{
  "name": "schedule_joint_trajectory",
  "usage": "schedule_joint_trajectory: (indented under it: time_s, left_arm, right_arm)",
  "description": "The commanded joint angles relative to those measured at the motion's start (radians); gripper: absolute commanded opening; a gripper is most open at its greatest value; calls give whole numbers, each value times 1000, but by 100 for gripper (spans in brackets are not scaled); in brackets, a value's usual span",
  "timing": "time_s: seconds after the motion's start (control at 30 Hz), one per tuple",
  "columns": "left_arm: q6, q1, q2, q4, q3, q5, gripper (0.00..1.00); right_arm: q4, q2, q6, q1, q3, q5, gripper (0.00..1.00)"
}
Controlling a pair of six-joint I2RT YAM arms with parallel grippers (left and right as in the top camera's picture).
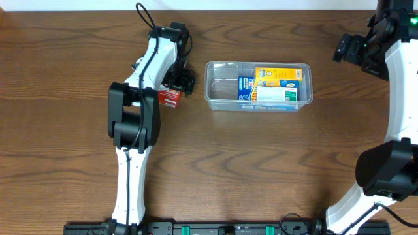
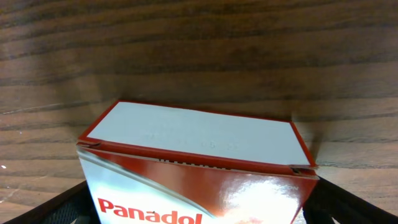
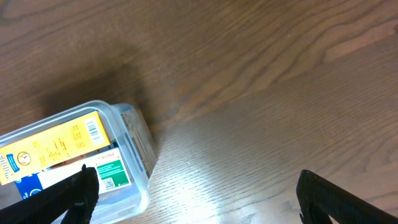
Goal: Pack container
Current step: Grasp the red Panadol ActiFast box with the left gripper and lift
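The container (image 1: 221, 85), a clear plastic tub, stands mid-table with a yellow box (image 1: 277, 76) and a blue-and-white box (image 1: 261, 96) inside. A red and white Panadol box (image 1: 169, 98) lies on the table left of it. My left gripper (image 1: 177, 83) is down over that box. In the left wrist view the Panadol box (image 2: 199, 134) fills the space between the open gripper's (image 2: 199, 211) dark fingers (image 2: 56, 208). My right gripper (image 1: 356, 49) hangs open at the far right. The right wrist view shows that gripper (image 3: 202, 199) over bare wood, one finger over the container's corner (image 3: 140, 158).
Brown wooden table (image 1: 261, 163) all round. The left arm's links (image 1: 134, 124) stretch from the front edge towards the Panadol box. The right arm's white link (image 1: 398, 85) runs along the right edge.
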Motion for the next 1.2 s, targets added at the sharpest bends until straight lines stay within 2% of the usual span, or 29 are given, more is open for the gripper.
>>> schedule_joint_trajectory:
  time_s: [0.0,0.07,0.17,0.2,0.53,0.8,1.17]
  left_arm:
    - [9,1,12,15,-34,-11,97]
    - [9,1,12,16,-35,-8,91]
    - [9,1,12,16,-35,-8,68]
    - [10,1,12,17,-35,-9,66]
    - [9,1,5,25,-34,-9,66]
    - [-7,1,-66,-10,16,-9,66]
    - [-253,-7,-312,5,16,-8,66]
  right_arm:
    - [0,-26,16,-1,6,10,99]
    - [0,-26,16,-1,6,10,99]
    - [0,-26,16,-1,6,10,99]
    - [0,-26,16,-1,6,10,99]
    - [0,-26,16,-1,6,10,99]
    - [0,-26,16,-1,6,10,99]
    - [0,-26,16,-1,6,10,99]
